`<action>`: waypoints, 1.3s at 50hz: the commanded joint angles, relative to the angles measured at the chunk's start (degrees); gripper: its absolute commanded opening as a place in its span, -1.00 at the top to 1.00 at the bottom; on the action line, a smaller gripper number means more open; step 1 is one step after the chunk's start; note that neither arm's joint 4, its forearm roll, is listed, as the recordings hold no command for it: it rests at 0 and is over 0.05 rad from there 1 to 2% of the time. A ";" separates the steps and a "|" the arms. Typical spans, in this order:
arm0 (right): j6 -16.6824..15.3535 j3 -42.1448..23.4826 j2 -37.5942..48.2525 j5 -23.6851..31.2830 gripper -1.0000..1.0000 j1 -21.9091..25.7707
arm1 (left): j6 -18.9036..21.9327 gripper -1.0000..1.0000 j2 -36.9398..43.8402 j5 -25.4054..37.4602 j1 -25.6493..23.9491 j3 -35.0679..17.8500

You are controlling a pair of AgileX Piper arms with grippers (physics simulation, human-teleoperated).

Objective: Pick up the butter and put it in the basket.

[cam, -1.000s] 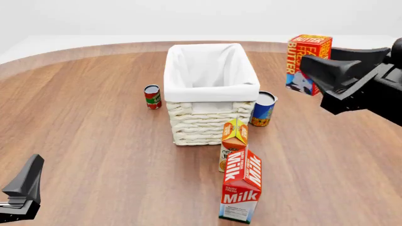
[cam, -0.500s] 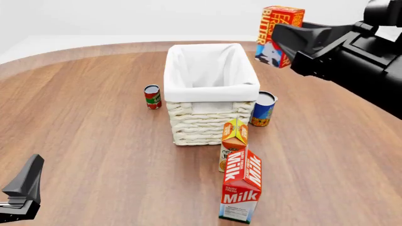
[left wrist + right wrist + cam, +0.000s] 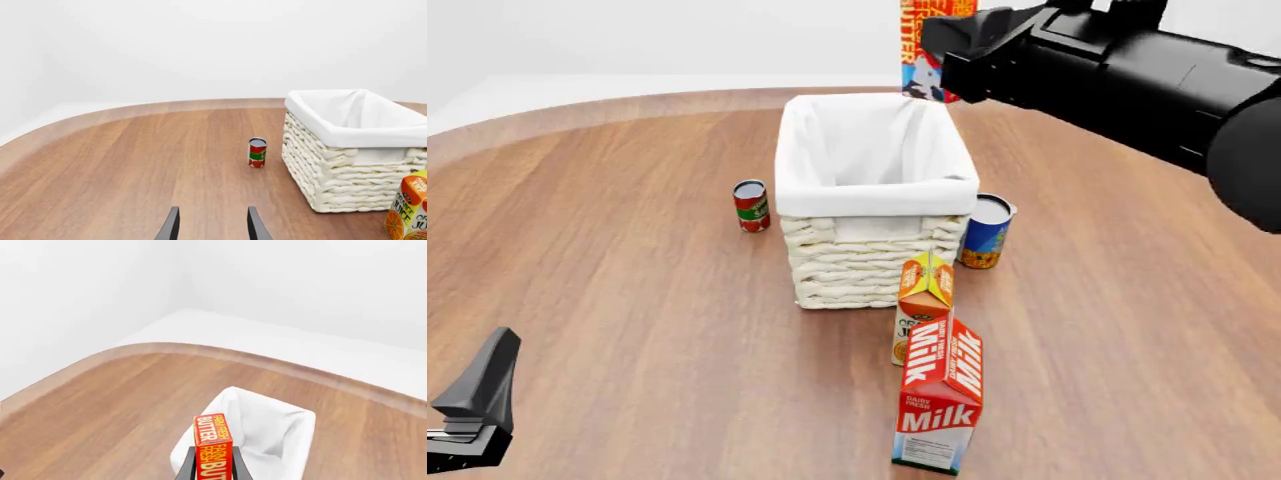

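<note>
Up high, the right arm's jaws (image 3: 212, 467) grasp the butter (image 3: 924, 50), which hangs in the air above the basket (image 3: 874, 195), at its 1 o'clock corner. The left arm's jaws (image 3: 212, 225) rest released low over the surface (image 3: 627, 300).

Butter (image 3: 928, 45) has been carried by right gripper (image 3: 941, 55) leftward and higher since 1 s ago: from well right of basket (image 3: 876, 190) to above basket's far right corner. Box now cut off by frame top.
</note>
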 commanded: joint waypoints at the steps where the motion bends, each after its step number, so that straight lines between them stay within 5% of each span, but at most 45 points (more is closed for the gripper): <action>1: -3.44 -8.39 10.11 4.75 1.00 0.00 | 0.00 -1.00 0.00 0.00 0.00 0.00; 17: -7.47 -16.74 19.67 10.07 1.00 -1.69 | 0.00 -1.00 0.00 0.00 0.00 0.00; 43: -6.60 -26.03 27.77 13.24 1.00 -3.33 | 0.00 -1.00 0.00 0.00 0.00 0.00; 65: -6.55 -26.35 31.86 11.39 1.00 -5.21 | 0.00 -1.00 0.00 0.00 0.00 0.00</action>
